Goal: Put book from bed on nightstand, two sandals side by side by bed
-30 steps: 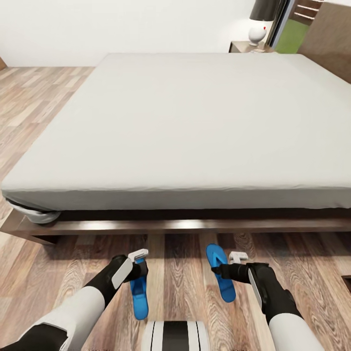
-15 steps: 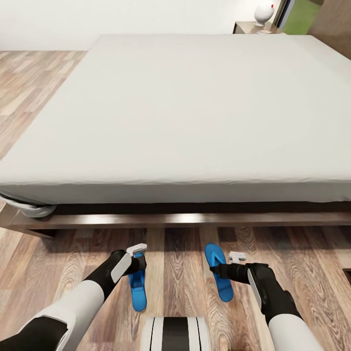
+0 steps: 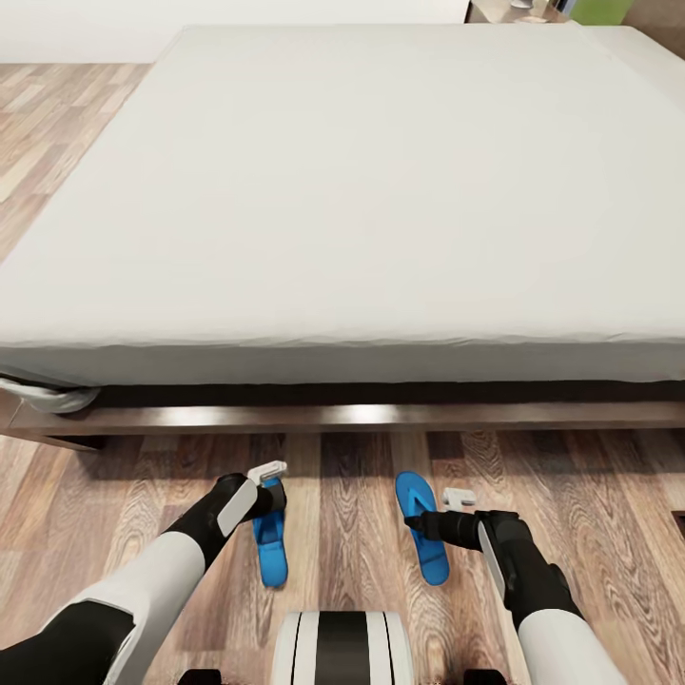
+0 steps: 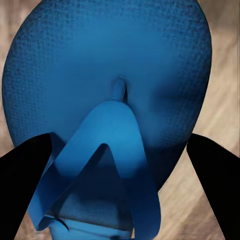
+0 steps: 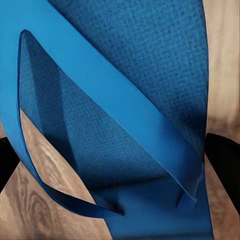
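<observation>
Looking down from the head view, two blue sandals are counted held at the grippers above the wood-plank floor (image 3: 352, 533) beside the one bed (image 3: 362, 209): the left sandal (image 3: 272, 547) and the right sandal (image 3: 422, 533), roughly parallel with a strip of floor between them; the left gripper (image 3: 268, 485) is seen over the near-bed end of the left sandal, and the right gripper (image 3: 419, 521) at the middle of the right sandal; how far either is open cannot be told from here; the dark bed frame (image 3: 381, 416) runs just beyond both sandals.

In the left wrist view, the left sandal (image 4: 110, 100) is framed by two dark fingers (image 4: 22, 170), set wide apart at either side of its strap.

In the right wrist view, the right sandal (image 5: 130, 90) is seen very close, its strap arching over the floor; a dark finger (image 5: 225, 165) shows beside it.
</observation>
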Tool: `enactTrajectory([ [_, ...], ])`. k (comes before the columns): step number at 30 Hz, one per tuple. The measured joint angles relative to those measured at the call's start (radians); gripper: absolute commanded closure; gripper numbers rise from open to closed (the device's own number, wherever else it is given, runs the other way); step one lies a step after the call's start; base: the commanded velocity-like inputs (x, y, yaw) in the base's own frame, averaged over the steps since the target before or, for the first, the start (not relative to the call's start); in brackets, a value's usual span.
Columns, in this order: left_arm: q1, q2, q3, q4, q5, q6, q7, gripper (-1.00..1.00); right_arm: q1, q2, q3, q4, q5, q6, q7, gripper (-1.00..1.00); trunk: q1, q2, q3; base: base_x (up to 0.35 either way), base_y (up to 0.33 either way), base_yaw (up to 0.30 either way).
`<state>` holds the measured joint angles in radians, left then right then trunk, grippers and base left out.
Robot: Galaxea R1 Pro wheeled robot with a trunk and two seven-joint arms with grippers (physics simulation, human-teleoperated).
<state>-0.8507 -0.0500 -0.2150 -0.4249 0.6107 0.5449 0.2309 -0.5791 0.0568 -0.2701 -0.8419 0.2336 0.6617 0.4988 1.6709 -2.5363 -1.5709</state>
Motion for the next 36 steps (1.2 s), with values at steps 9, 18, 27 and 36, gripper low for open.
enactTrajectory([
  [9, -0.024, 0.0, -0.004, -0.001, -0.002, -0.036, -0.003, 1.0, 0.001, 0.001, -0.001, 0.0, -0.001, -0.001, -0.001, 1.0, 0.0, 0.0, -0.004, 0.0, 0.0, 0.0],
  [18, -0.026, -0.001, -0.027, 0.008, -0.051, -0.111, -0.016, 1.0, 0.001, 0.002, -0.001, 0.0, -0.001, -0.001, -0.001, 1.0, 0.0, 0.0, -0.004, 0.0, 0.0, 0.0],
  [27, -0.025, -0.002, -0.029, 0.009, -0.058, -0.116, -0.019, 1.0, 0.003, 0.001, 0.0, -0.005, 0.0, -0.001, 0.001, 1.0, 0.0, 0.0, -0.004, 0.0, 0.0, 0.0],
  [36, -0.022, -0.001, -0.028, 0.009, -0.055, -0.122, -0.017, 1.0, 0.007, 0.002, 0.001, -0.013, 0.0, -0.001, 0.002, 1.0, -0.001, 0.0, -0.004, 0.0, 0.0, 0.0],
])
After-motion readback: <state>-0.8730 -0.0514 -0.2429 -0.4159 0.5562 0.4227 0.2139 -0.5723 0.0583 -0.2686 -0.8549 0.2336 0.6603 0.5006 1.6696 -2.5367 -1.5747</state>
